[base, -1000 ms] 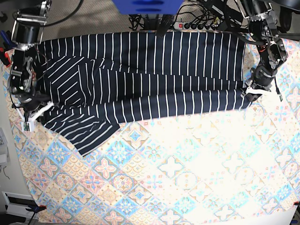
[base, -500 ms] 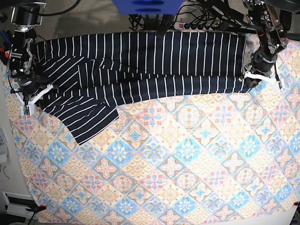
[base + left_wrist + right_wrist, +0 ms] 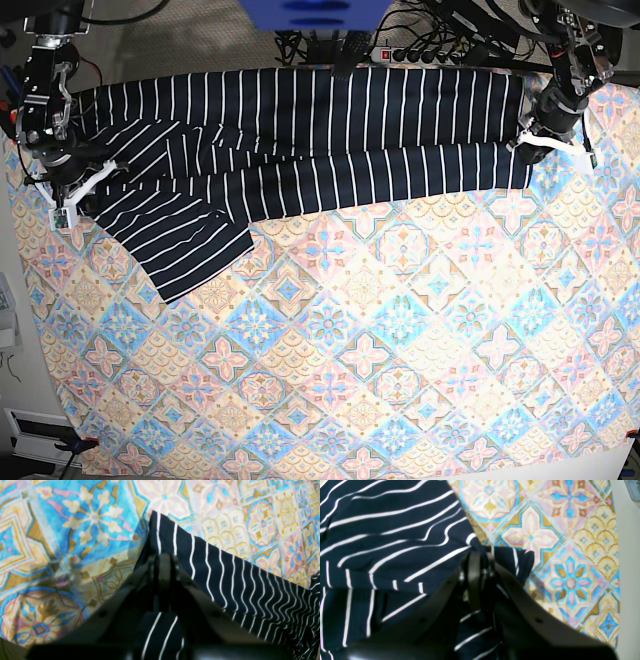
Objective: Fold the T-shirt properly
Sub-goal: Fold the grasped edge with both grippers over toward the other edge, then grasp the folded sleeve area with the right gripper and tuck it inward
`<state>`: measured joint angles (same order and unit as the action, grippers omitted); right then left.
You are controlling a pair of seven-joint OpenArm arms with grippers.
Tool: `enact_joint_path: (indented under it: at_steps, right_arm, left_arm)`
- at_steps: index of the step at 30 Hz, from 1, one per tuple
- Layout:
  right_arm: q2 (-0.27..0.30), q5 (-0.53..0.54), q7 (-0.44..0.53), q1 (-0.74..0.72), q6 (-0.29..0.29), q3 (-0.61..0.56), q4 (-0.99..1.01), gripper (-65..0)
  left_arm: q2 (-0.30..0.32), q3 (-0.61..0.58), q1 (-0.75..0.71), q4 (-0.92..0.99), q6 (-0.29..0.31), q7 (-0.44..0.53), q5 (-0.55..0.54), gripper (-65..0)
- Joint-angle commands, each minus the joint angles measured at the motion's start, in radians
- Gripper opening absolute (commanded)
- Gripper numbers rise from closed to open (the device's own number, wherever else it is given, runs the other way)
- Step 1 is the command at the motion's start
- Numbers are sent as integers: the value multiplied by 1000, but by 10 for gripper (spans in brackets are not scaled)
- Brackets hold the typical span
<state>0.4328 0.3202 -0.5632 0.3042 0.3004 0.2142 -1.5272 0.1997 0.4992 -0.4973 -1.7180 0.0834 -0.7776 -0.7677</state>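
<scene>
The T-shirt (image 3: 330,130), dark navy with thin white stripes, lies as a long band across the far side of the table, with one sleeve (image 3: 185,250) sticking out toward the front at the left. My left gripper (image 3: 530,142) is shut on the shirt's right corner. In the left wrist view the left gripper (image 3: 163,557) pinches striped cloth (image 3: 225,580) well above the tablecloth. My right gripper (image 3: 78,203) is shut on the shirt's left end. In the right wrist view the right gripper (image 3: 480,558) has bunched cloth (image 3: 382,537) between its jaws.
The pastel patterned tablecloth (image 3: 400,350) covers the whole table. A power strip with cables (image 3: 420,55) and a blue object (image 3: 315,12) sit behind the far edge. An orange clamp (image 3: 75,445) holds the front left corner. The table's side edge (image 3: 627,580) runs close to my right gripper.
Both grippers have moved toward the far side of the table with the shirt's near edge, so the band of cloth is narrower and more tablecloth shows.
</scene>
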Motion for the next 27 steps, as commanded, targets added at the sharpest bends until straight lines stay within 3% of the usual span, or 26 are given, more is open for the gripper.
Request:
enact_joint_path:
  at_steps: [1,14,27]
  right_arm:
    - [21,3,21,0,-5,12,-28,-650]
    - [19,3,19,43,-5,73,-62,-650]
    - [19,3,19,43,-5,73,-62,-650]
  left_arm:
    - [16,3,-8,-18,8,16,-13,-650]
    - [16,8,-11,-21,49,16,-16,-650]
    - [16,48,-27,-69,83,-95,-68,-650]
